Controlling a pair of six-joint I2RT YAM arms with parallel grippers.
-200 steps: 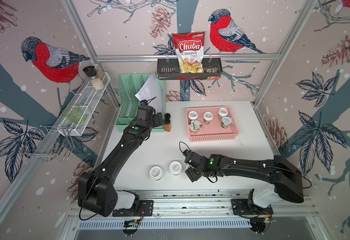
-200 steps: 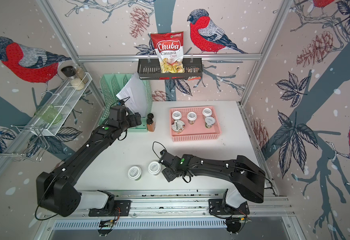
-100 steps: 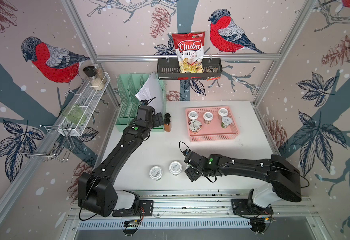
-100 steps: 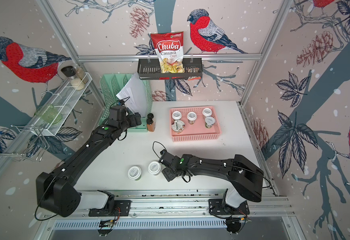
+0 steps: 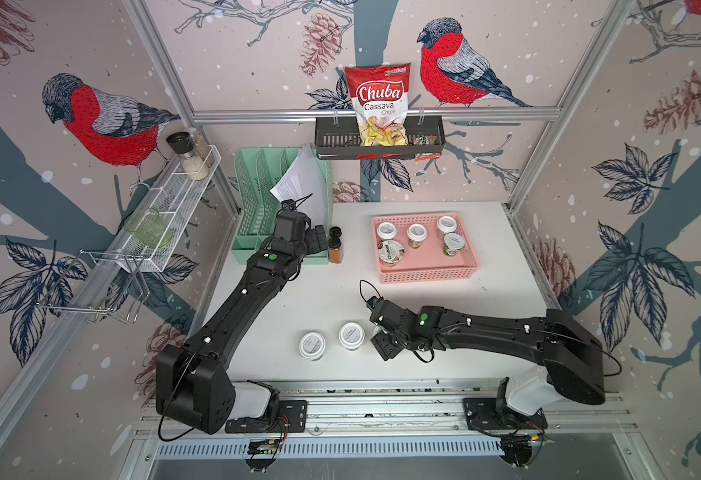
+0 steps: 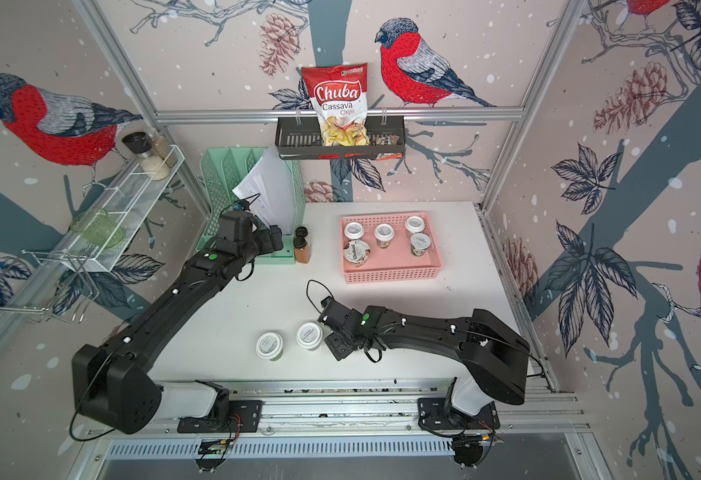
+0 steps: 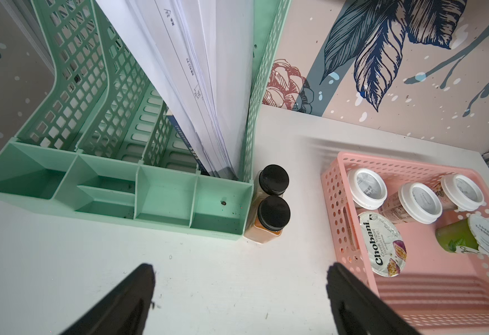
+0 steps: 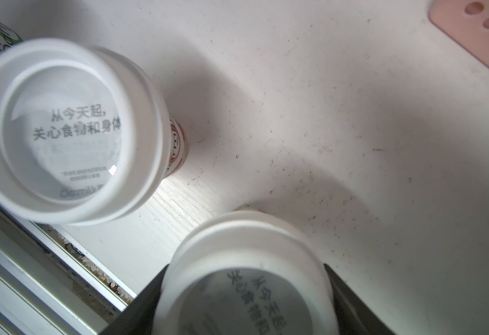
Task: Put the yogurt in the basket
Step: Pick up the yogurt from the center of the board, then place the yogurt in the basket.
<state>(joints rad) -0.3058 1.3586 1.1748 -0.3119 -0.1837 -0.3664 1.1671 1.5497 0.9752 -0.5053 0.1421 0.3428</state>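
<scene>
The right end effector (image 5: 381,336) straddles, jaws wide, an upright small yogurt jar (image 8: 246,261) with a round white lid, pinched or merely flanked I cannot tell, standing on the surface (image 5: 319,291) well apart from the salmon-pink perforated plastic basket (image 5: 428,272).

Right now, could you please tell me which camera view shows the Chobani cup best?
The left wrist view: the Chobani cup sits close and large in the pink basket, its lid print readable. Both top views show it small; the right wrist view misses it.
</scene>
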